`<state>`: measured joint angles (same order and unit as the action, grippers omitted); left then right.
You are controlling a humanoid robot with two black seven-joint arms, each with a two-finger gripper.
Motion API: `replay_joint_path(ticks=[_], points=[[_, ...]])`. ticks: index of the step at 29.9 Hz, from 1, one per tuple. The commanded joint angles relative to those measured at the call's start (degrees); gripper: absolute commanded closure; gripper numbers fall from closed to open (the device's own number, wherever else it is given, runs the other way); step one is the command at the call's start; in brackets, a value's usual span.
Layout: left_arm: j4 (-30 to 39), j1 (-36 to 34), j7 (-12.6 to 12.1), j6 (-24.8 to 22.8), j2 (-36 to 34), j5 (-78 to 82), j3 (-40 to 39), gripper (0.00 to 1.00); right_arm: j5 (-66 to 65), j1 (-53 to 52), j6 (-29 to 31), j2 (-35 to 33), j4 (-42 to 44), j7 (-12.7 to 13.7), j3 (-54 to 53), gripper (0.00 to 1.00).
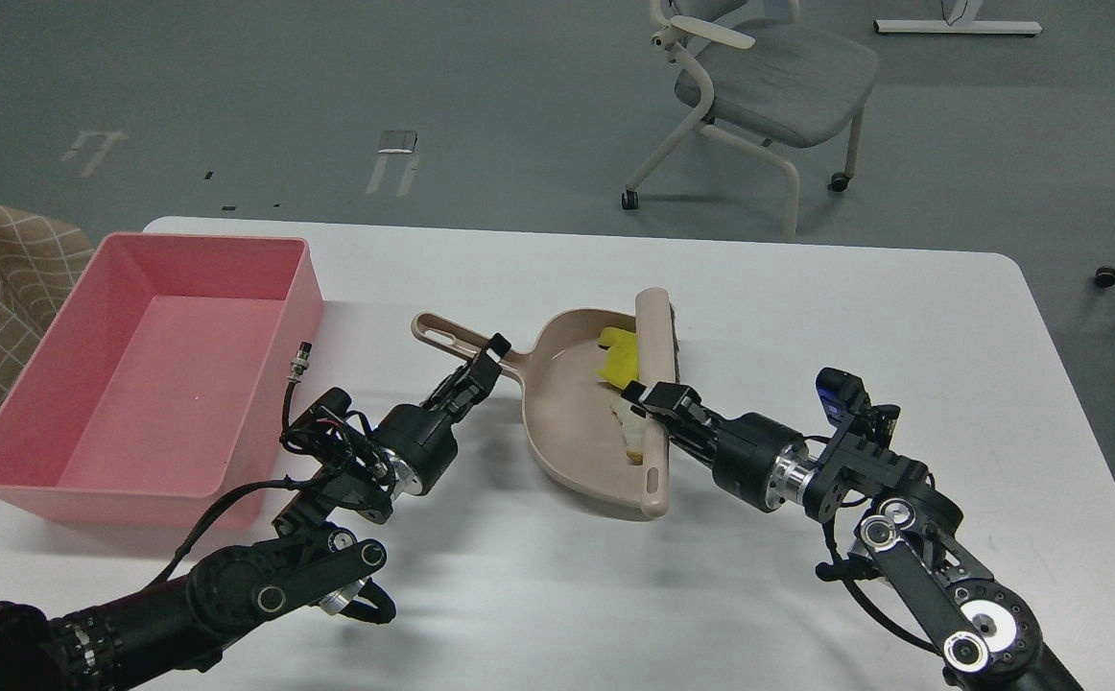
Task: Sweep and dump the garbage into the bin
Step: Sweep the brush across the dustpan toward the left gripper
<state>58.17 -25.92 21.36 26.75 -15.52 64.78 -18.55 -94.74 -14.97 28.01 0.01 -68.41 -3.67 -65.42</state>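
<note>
Both scraps, yellow sponge (618, 353) and bread slice (630, 429), sit in the dustpan (567, 413) whose handle the left claw (484, 368) pinches, bin (150, 374) off to its left; right claw (652, 398) clamps the brush (654, 384).

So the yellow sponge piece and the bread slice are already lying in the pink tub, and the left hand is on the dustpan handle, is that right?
Not quite. The head view shows the pink tub holding neither piece. The yellow sponge piece and the bread slice lie in the beige dustpan, beside the brush. The left hand is indeed on the dustpan handle.
</note>
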Motion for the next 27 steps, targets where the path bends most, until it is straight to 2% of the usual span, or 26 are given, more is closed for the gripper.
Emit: replay_joint_path(ticks=[1,10,11,13,18,27], points=[[0.01,0.00,0.08,-0.03,0.05,-0.01,0.01,0.84,0.08,-1.03,-0.01,-0.01,0.38,-0.11,0.12,0.75],[-0.08,0.08,0.08,-0.12,0.66,-0.71,0.01,0.84,0.70,-0.94,-0.01,-0.01,0.39,-0.11,-0.15,0.75],[-0.08,0.17,0.17,-0.21,0.75,-0.88,-0.08,0.93,0.87,-0.94,-0.01,-0.01,0.39,-0.20,-0.24,0.75],[-0.08,0.26,0.17,-0.21,0.84,-0.97,-0.08,1.00,1.05,-0.94,-0.01,-0.01,0.21,-0.20,-0.41,0.75],[-0.08,0.17,0.08,-0.21,1.02,-1.15,-0.08,1.00,2.54,-0.59,-0.01,-0.53,-0.58,-0.20,-0.76,0.75],[-0.08,0.26,0.17,-0.47,0.14,-1.41,-0.52,1.00,6.32,2.92,-0.01,-9.67,-4.45,-0.20,-4.19,0.75]])
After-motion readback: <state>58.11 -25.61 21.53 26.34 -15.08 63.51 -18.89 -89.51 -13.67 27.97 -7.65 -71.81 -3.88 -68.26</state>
